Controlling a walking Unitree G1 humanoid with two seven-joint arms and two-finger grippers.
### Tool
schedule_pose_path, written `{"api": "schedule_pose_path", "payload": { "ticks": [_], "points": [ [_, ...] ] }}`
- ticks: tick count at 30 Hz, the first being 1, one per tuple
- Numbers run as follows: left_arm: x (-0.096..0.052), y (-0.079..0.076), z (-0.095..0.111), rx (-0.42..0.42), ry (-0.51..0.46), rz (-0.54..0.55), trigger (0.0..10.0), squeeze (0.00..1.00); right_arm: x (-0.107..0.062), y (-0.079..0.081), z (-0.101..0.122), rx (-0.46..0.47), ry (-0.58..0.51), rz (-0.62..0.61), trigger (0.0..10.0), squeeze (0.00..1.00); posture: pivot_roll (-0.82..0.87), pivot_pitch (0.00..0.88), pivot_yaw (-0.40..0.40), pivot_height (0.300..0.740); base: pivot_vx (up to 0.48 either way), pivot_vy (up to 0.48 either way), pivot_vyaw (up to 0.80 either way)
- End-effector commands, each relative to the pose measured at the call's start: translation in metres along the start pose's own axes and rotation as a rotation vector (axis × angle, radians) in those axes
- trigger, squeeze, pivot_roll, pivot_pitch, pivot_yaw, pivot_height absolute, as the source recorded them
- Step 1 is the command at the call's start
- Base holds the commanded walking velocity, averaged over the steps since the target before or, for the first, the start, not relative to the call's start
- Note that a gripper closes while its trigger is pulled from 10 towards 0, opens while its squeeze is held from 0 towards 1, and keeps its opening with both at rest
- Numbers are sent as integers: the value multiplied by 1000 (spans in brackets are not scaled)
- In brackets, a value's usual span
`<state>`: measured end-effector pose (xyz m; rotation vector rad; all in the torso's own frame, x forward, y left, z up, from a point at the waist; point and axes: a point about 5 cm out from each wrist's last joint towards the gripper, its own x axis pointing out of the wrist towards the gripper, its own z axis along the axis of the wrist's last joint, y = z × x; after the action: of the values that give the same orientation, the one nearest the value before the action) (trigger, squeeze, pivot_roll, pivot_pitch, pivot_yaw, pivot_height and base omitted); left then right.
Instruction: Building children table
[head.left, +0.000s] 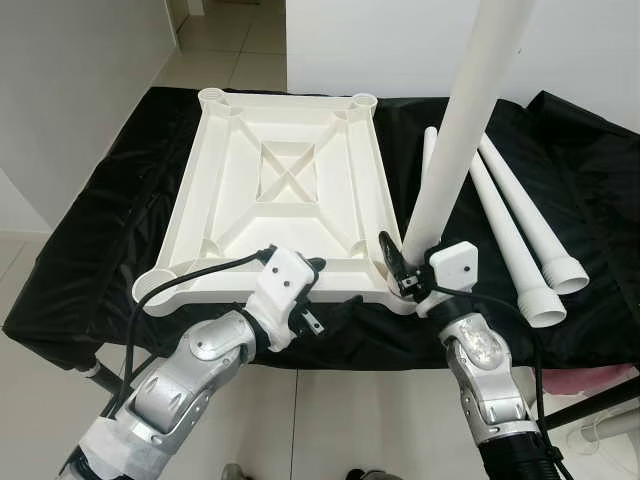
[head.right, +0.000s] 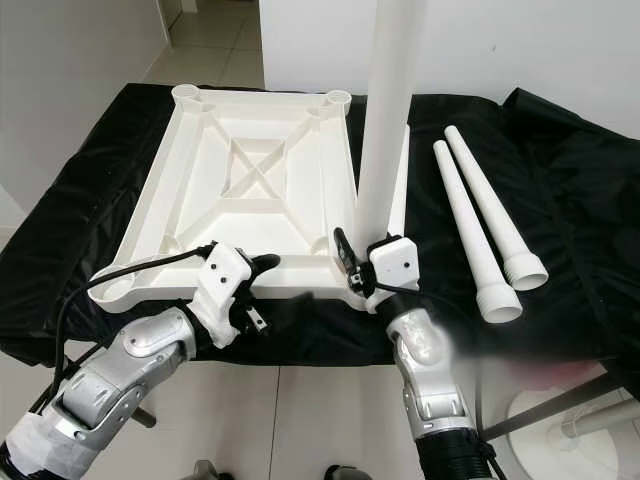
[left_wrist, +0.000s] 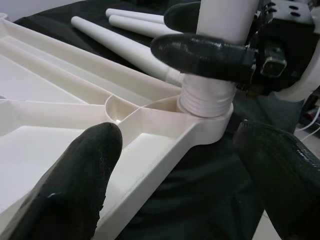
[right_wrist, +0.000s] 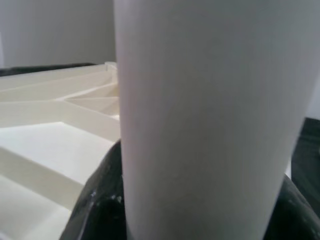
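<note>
We see the white plastic tabletop (head.left: 285, 190) lying upside down on the worktop (head.left: 90, 250), which is draped in a black cover, ribs and corner sockets facing up. At the tabletop's near right corner a white table leg (head.left: 462, 130) stands upright, its threaded end seated in the corner socket (left_wrist: 205, 107) — the threads still show above the rim. Our right tool (head.left: 405, 268) is closed around this leg just above the socket, one black finger (left_wrist: 200, 52) wrapped across the front of it. Our left tool (head.left: 300, 290) sits at the tabletop's near edge, a little left of the leg; its two black fingers (left_wrist: 75, 175) are spread apart, holding nothing, one over the tabletop's rim and the other over the black cover. Three more white legs lie loose on the cover to the right of the tabletop — two (head.left: 520, 225) side by side with their flared ends toward us, the third (head.left: 429, 150) partly hidden behind the standing leg.
</note>
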<state>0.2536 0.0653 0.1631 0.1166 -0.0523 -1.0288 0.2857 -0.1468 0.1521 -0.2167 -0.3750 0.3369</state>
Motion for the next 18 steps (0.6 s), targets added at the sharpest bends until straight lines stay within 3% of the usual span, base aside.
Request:
{"api": "schedule_pose_path", "payload": {
  "ticks": [1,9,18],
  "points": [
    [0,-13,4,13,-4,-209,10000,0,-12,1,-19,23,92,-10,10000,0,6,112,-6,740,0,0,0],
    [-1,-12,4,5,0,-209,10000,0,-19,3,-27,26,104,-25,10000,0,8,113,3,740,0,0,0],
    [-1,-11,5,13,7,-212,10000,0,-8,9,-33,90,140,2,10000,0,14,118,11,740,0,0,0]
  ]
}}
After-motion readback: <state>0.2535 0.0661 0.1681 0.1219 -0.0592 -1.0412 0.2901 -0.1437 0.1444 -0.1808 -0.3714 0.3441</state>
